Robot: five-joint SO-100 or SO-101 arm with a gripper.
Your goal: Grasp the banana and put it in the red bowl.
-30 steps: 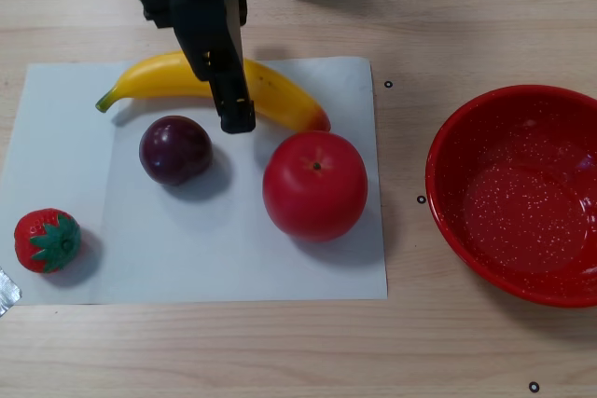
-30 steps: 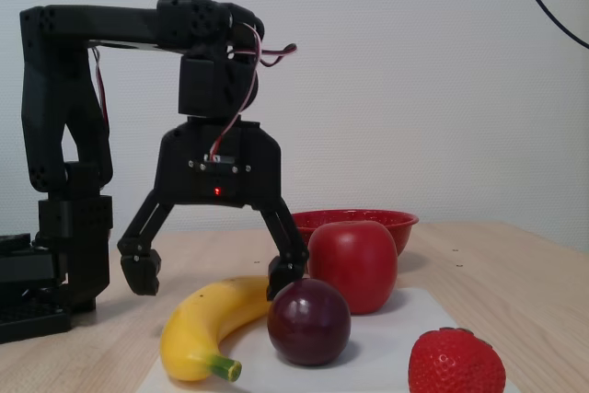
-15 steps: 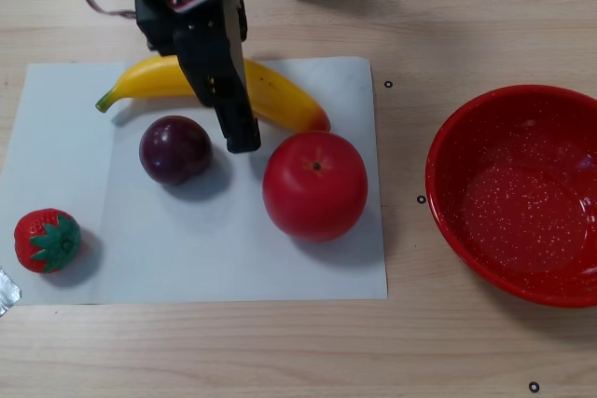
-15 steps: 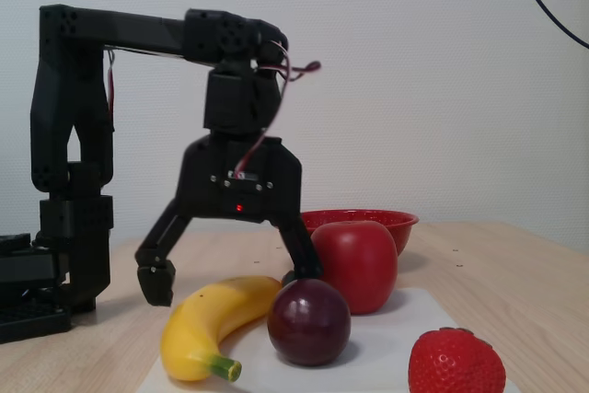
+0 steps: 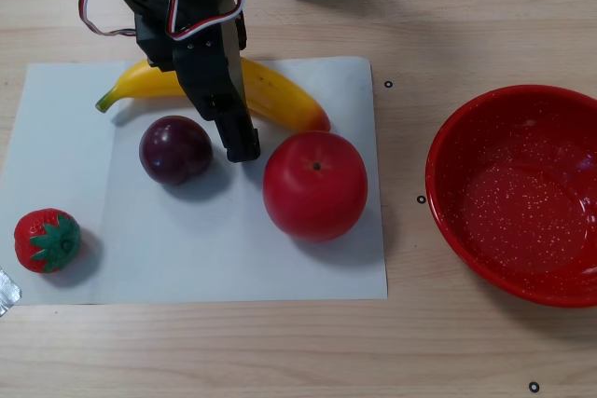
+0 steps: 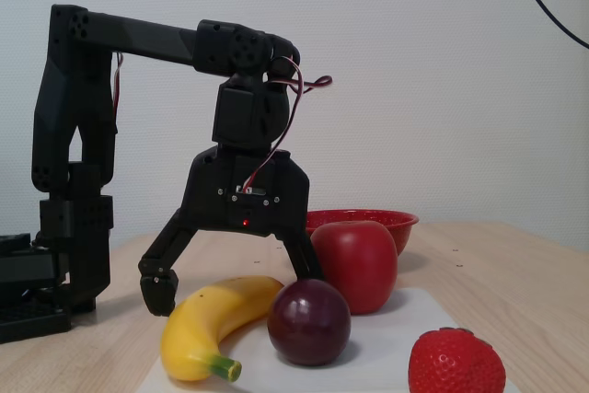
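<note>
Banana (image 5: 270,95) lies across the upper left of the other view on a white paper sheet (image 5: 187,258), above a purple plum (image 5: 174,149). Gripper (image 6: 230,284) hangs over its middle, jaws spread wide astride it, not yet closed. Right of the plum sits a red apple (image 5: 314,185); the red bowl (image 5: 522,195) stands at the right edge.

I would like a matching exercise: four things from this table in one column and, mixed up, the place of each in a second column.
Places as the other view shows them.

1. banana
2. plum
3. strawberry
4. red bowl

a. on bare wood, right of the paper
b. lower left corner of the paper
c. partly under the arm, at the paper's top edge
d. left of the red apple

Pairs: 1-c, 2-d, 3-b, 4-a
</note>
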